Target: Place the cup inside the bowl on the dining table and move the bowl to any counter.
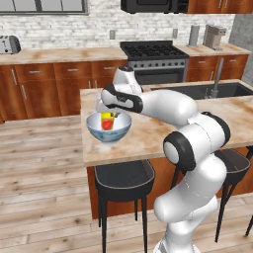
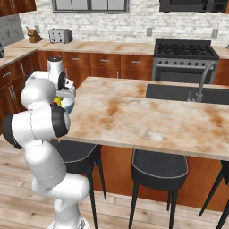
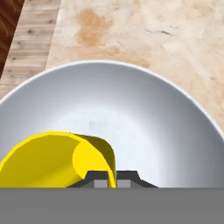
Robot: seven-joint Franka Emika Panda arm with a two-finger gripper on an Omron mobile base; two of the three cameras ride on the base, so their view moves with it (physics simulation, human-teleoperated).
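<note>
The gripper is pinching the cup by its rim, holding it inside the bowl on the dining table. Next it's probably letting go, then grabbing the bowl for the counter.

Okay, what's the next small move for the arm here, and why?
Probably open the claw and let go: it is shut on the rim of the cup, which already sits inside the bowl on the dining table.
</note>
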